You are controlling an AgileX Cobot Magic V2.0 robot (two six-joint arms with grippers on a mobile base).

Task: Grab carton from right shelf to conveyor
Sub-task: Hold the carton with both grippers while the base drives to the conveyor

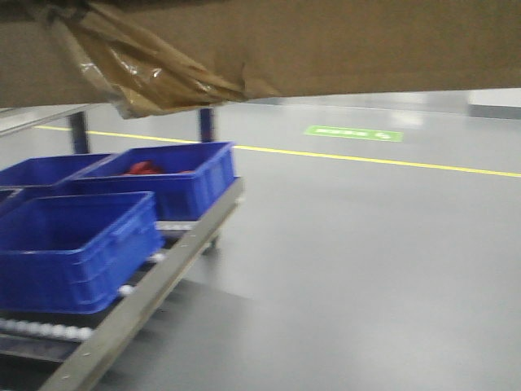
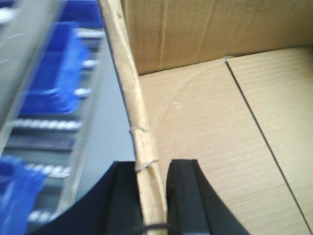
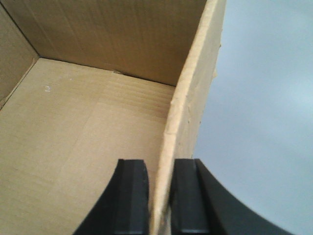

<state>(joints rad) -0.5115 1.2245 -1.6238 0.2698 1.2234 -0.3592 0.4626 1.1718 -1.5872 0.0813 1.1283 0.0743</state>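
Carton: I have the brown carton [image 1: 366, 49] gripped on both sides. It is open at the top, and in the front view it fills the upper edge, raised off the floor.
Left pincer: the left pincer [image 2: 152, 169] is closed down to the thickness of the carton's left wall. One black finger sits outside, the other inside over the carton's bottom flaps.
Right pincer: the right pincer [image 3: 159, 164] is clamped the same way on the right wall, one finger inside and one outside above bare floor.
Loose tape: a crumpled strip of clear tape [image 1: 146, 73] hangs from the carton's underside near its left end.
Conveyor: the roller conveyor [image 1: 163, 277] runs along the lower left of the front view, lower than the carton. White rollers show at its near end.
Bins: a blue bin [image 1: 77, 244] sits at the conveyor's near end and a second bin [image 1: 171, 175] behind it at the right edge, with something red [image 1: 145, 169] inside. More blue bins lie to the left.
Floor: smooth grey floor [image 1: 366, 261] with a yellow line [image 1: 391, 161] across it and a green marking [image 1: 354, 133] beyond.
Arms: I see only the fingers, both sets pointing down over the carton's top rim, one on each side wall.
Sharpness: the front and left wrist views are blurred.
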